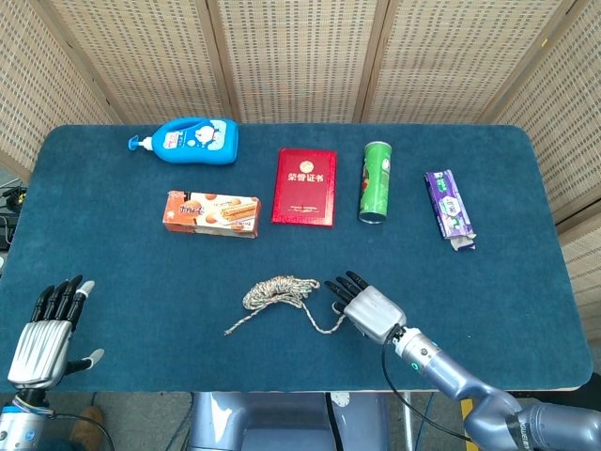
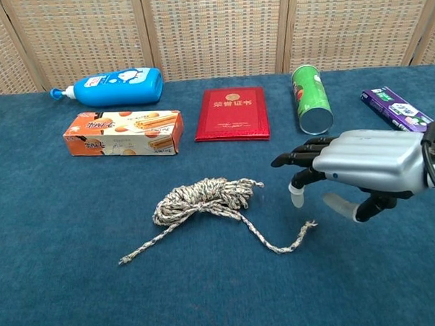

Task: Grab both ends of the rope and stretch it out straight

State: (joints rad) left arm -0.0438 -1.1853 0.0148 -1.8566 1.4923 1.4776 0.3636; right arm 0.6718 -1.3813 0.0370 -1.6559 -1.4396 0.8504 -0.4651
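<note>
Rope (image 2: 205, 200) lies bunched on the table, its ends untaken, because both right hand (image 2: 362, 167) and left hand (image 1: 42, 329) have fingers apart, holding nothing.

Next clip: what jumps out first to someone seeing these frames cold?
The silver right hand, fingers spread, hovers over the blue table just right of the rope, holding nothing. The rope lies bunched at the table's middle, both ends loose on the cloth. The left hand waits open at the near left corner.
</note>
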